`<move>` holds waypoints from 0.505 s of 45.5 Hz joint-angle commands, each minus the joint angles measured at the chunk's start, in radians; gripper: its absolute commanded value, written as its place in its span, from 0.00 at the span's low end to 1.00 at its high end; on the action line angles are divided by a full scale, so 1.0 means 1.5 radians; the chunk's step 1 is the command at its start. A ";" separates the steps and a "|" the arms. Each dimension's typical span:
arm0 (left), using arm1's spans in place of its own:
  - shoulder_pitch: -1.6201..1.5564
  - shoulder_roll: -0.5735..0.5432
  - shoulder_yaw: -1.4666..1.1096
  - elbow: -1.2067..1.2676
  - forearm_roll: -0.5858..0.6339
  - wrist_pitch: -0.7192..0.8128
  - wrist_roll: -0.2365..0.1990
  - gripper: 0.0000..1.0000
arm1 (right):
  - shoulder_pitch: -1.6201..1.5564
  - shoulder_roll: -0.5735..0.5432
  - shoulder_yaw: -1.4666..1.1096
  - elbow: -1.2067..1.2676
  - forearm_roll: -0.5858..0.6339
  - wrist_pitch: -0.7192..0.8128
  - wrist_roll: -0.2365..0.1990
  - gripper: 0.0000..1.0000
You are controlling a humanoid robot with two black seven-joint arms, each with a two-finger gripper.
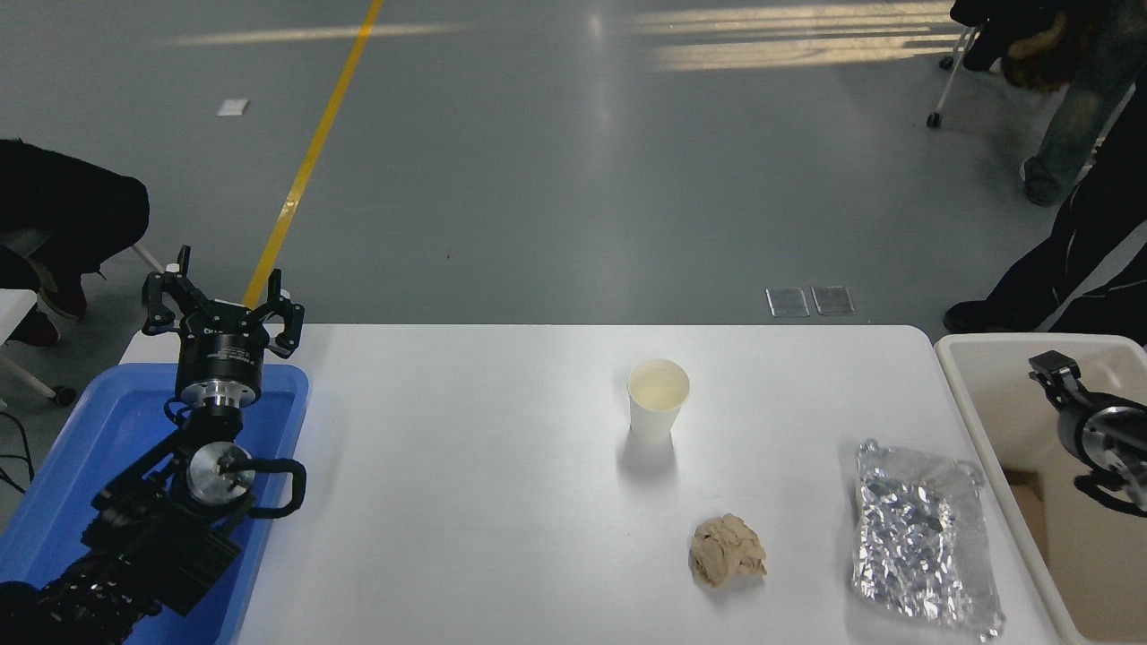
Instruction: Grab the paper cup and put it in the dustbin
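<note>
The white paper cup [659, 399] stands upright on the white table [466, 484], right of its middle. The cream-white dustbin [995, 421] stands off the table's right edge. My right gripper [1050, 367] comes in from the right edge above the dustbin, well right of the cup; I cannot see whether it is open or shut. My left gripper [222, 300] is parked at the lower left above the blue tray, fingers spread open and empty.
A crumpled tan paper ball [727, 551] lies near the front, below the cup. A crinkled silver foil and clear plastic bag lies at the front right, beside the dustbin. A blue plastic tray [107, 439] sits at the left. People stand at the far right and left.
</note>
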 commanded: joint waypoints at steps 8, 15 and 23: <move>-0.001 0.000 0.001 0.000 0.001 0.000 0.000 0.99 | 0.654 0.040 -0.501 0.494 -0.028 0.067 0.004 1.00; 0.001 0.001 -0.001 0.000 -0.001 0.000 0.000 0.99 | 0.886 0.112 -0.514 0.636 -0.027 0.236 0.004 1.00; 0.002 0.000 -0.002 0.000 -0.002 0.002 -0.001 0.99 | 1.040 0.163 -0.495 0.669 -0.027 0.415 0.004 1.00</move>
